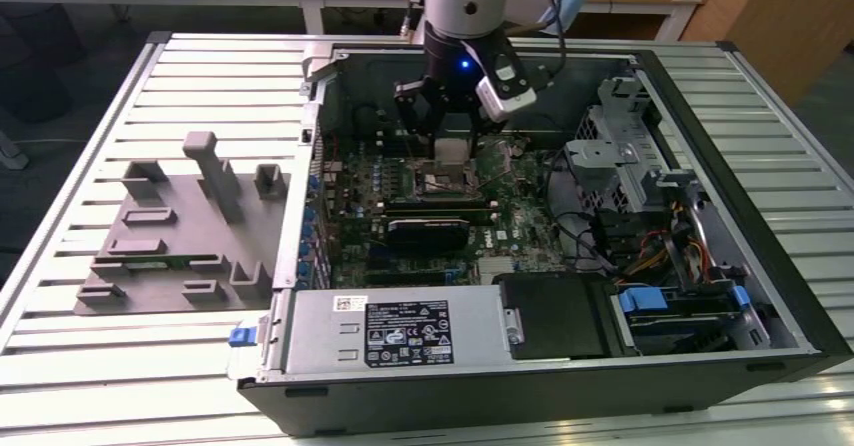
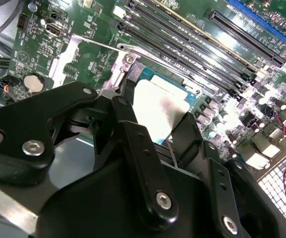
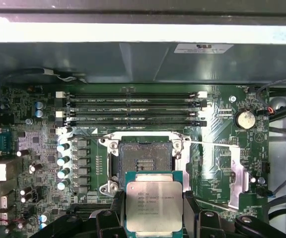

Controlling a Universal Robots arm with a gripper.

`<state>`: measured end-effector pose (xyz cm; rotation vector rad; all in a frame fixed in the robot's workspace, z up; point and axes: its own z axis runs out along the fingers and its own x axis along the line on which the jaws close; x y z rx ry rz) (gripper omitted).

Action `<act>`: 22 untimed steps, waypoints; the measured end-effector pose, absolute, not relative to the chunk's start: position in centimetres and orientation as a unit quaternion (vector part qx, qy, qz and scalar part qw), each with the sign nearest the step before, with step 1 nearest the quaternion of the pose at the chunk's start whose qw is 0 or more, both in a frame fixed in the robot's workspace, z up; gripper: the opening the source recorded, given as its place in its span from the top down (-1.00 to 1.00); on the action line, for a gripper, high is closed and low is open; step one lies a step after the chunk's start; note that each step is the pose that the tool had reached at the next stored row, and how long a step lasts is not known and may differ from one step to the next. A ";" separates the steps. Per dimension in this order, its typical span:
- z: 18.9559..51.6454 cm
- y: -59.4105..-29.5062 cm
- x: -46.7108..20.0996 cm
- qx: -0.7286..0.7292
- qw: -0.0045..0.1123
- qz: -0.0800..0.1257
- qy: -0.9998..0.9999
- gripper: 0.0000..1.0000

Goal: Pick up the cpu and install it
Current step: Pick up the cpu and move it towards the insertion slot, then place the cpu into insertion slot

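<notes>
One pincer [image 3: 154,216] is clamped on the cpu [image 3: 154,199], its fingers [image 3: 117,210] pressing two opposite edges and the silvery top facing the first wrist view. The chip hangs level over the motherboard [image 3: 43,148], just beside the open socket [image 3: 145,157], inside the case [image 1: 747,296] that lies on the table [image 1: 80,96].

Lab, slatted bench [image 1: 80,116], opened computer case [image 1: 534,404]
</notes>
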<state>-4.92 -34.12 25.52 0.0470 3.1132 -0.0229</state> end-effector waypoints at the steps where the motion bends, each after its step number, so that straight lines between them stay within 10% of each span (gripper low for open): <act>1: 25.5 -34.1 -5.0 0.015 0.014 -0.007 1.000 -0.09; 22: 25.4 -33.7 -5.3 0.015 0.014 -0.007 1.000 -0.09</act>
